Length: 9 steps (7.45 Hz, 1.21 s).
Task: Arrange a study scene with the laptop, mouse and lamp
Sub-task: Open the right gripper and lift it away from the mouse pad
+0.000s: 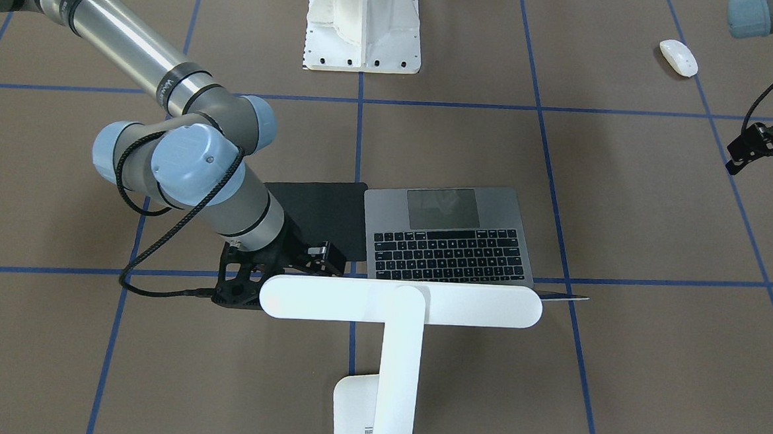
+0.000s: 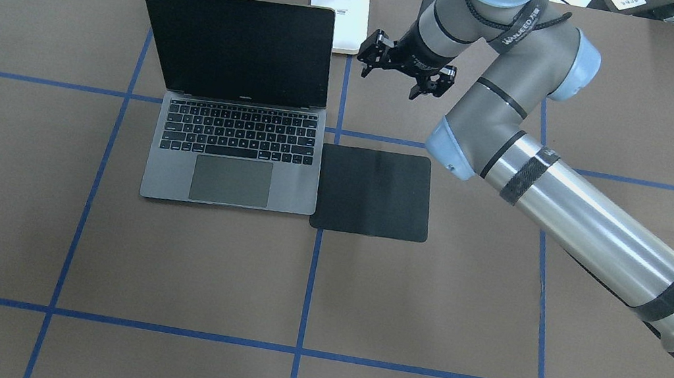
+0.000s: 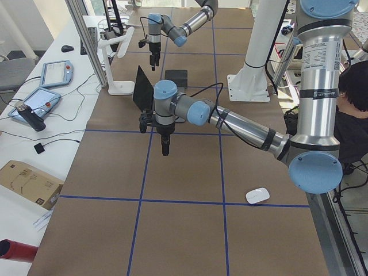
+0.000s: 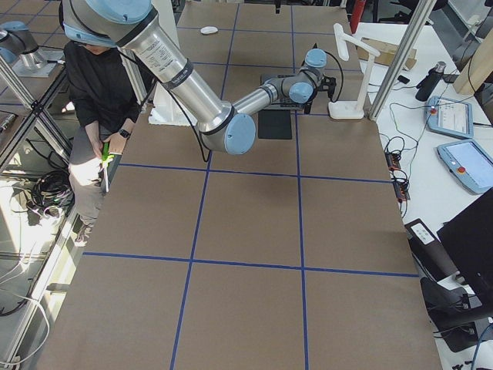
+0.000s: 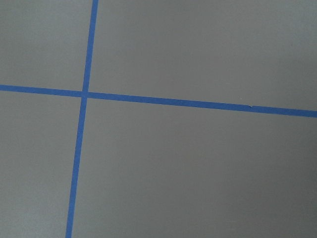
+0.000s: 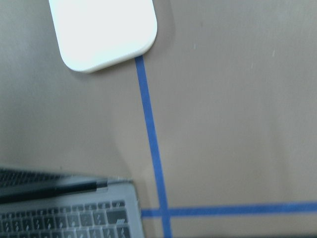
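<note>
The laptop [image 2: 234, 151] stands open left of centre, screen dark; it also shows in the front-facing view [image 1: 451, 240]. The white lamp [image 1: 402, 302] stands behind it, its base [image 2: 346, 12] at the table's far edge. My right gripper [image 2: 401, 73] hovers just right of the lamp base and holds nothing; it is open. The right wrist view shows the lamp base [image 6: 104, 29] and a laptop corner [image 6: 64, 213]. The white mouse [image 1: 678, 57] lies near the robot's left side. My left gripper [image 1: 764, 147] hangs above bare table, apart from the mouse; its fingers are unclear.
A square black mat [image 2: 374, 192] lies flat against the laptop's right side. The white bolted pedestal [image 1: 363, 24] stands at the robot's edge of the table. Blue tape lines cross the brown table [image 5: 198, 163]. An operator sits beside the table [image 4: 100, 92].
</note>
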Each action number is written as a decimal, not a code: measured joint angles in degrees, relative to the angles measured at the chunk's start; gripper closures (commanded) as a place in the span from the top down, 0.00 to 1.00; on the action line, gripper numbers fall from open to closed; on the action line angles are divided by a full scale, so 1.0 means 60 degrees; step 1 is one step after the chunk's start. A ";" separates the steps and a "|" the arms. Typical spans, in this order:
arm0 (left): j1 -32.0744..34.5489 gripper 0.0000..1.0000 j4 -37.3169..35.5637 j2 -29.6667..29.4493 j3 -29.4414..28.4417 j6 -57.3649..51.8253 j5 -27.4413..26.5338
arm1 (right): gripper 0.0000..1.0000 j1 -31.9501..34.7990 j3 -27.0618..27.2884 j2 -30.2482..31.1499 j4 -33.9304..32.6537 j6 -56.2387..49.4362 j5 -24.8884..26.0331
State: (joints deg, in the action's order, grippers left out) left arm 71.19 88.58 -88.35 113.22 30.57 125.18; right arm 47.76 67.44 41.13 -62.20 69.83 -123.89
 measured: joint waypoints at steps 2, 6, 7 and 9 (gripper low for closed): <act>0.0105 1.00 0.0093 0.0447 0.0070 -0.0723 0.0009 | 1.00 0.0847 0.0436 0.0854 -0.0078 -0.0728 -0.0807; 0.0078 1.00 0.4876 0.4251 0.0344 0.1800 -0.0032 | 1.00 0.2271 0.2825 0.3072 -0.2145 -0.2274 -0.1946; 0.0021 1.00 0.5999 0.5240 0.0330 0.2333 -0.0044 | 1.00 0.2428 0.3944 0.3540 -0.3852 -0.3316 -0.1879; -0.0150 1.00 0.7221 0.6579 0.0288 0.2716 -0.0064 | 1.00 0.2623 0.5908 0.4335 -0.6834 -0.5355 -0.1586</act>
State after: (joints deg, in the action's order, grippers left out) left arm 70.29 131.91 -48.88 114.95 46.86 124.79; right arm 63.50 102.89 67.14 -103.20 37.70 -133.40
